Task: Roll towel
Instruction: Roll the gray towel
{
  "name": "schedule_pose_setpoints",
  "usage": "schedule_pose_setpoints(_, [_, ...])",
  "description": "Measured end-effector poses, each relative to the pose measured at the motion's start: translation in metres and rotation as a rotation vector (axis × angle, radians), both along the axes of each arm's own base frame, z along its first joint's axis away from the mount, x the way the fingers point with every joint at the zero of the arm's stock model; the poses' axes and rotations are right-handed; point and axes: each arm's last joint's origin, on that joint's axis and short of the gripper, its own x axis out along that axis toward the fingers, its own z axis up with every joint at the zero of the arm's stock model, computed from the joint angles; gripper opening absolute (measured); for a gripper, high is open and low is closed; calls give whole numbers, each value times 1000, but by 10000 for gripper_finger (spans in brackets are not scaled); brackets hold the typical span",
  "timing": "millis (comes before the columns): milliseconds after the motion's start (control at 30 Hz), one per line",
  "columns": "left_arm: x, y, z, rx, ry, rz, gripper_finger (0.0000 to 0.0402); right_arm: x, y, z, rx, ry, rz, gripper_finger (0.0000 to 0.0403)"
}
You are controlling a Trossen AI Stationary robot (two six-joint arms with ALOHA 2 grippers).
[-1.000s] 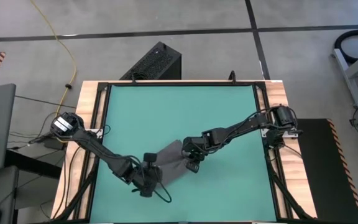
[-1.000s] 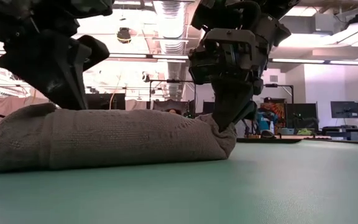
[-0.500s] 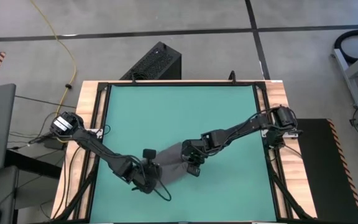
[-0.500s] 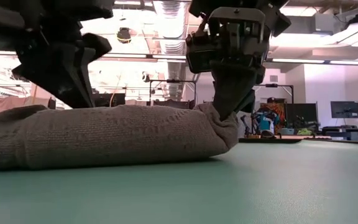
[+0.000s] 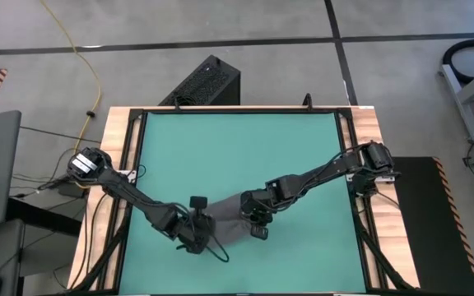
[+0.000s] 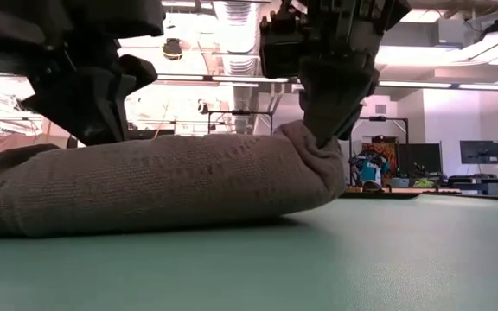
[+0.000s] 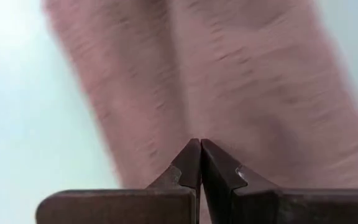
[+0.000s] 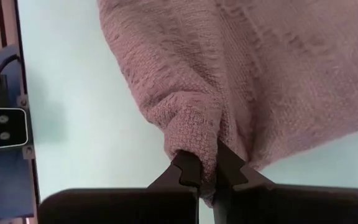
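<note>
Mat (image 5: 245,148) is bare around towel (image 5: 227,222), nothing blocking. Towel end is pinched by right gripper (image 5: 256,220); left gripper (image 5: 196,238) is pressed together at the opposite end.

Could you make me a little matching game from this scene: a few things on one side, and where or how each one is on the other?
Things:
1. towel
2. left gripper
3. right gripper
4. green mat

States:
A. covers the table top
B. fingers pinching a fold at one end of the cloth
C. lies bunched between the two arms
D. fingers shut tip to tip at the cloth's other end

Pairs: 1-C, 2-D, 3-B, 4-A
</note>
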Motion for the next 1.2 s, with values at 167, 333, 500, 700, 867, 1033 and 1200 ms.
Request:
schedule_pose_setpoints(167, [6, -8, 3, -132, -30, -64, 0, 2, -3, 2, -18, -18, -18, 25])
schedule_pose_setpoints(333, [6, -11, -5, -170, 1, -45, 0, 3, -5, 2, -22, -23, -20, 25])
schedule_pose_setpoints(500, [6, -16, -18, -254, 77, -23, 0, 3, -4, 3, -4, -24, 1, 25])
schedule_pose_setpoints(700, [2, -22, -4, -68, -20, -49, 0, 2, -3, 2, -8, -21, 18, 25])
schedule_pose_setpoints(867, [-3, -13, 6, 115, -47, -5, 0, 2, -2, 2, -5, -22, 18, 25])
schedule_pose_setpoints(1033, [-8, 7, -20, 10, 53, 55, 0, 2, -1, 3, -4, -25, 22, 25])
schedule_pose_setpoints(1200, [-6, -3, -24, -145, 7, 3, 0, 3, -5, 3, -4, -27, 10, 25])
